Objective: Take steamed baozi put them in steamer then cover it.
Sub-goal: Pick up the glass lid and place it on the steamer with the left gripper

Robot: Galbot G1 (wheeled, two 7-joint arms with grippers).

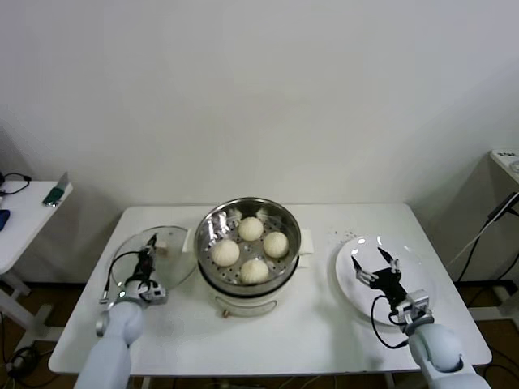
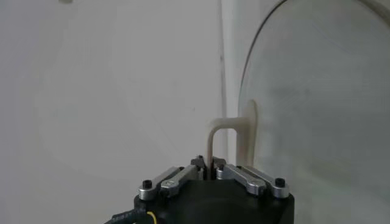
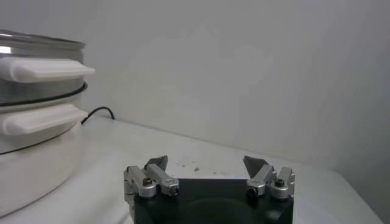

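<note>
While the steamer [image 1: 247, 251] stands at the middle of the worktop [image 1: 324, 332], the right hand [image 1: 376, 265] hovers to its right over a white plate [image 1: 422, 271], fingers spread wide and holding nothing. To the steamer's left, the left hand [image 1: 149, 253] is pinched shut on the cream handle [image 2: 234, 137] of the cover [image 1: 138, 247], which is held up on edge just beside the pot. Four steamed baozi [image 1: 250, 228] sit together on the perforated tray inside the steamer.

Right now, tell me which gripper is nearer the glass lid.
Left. The left gripper is shut on the glass lid's bar handle; the right gripper hangs open over the white plate, beyond the steamer.
</note>
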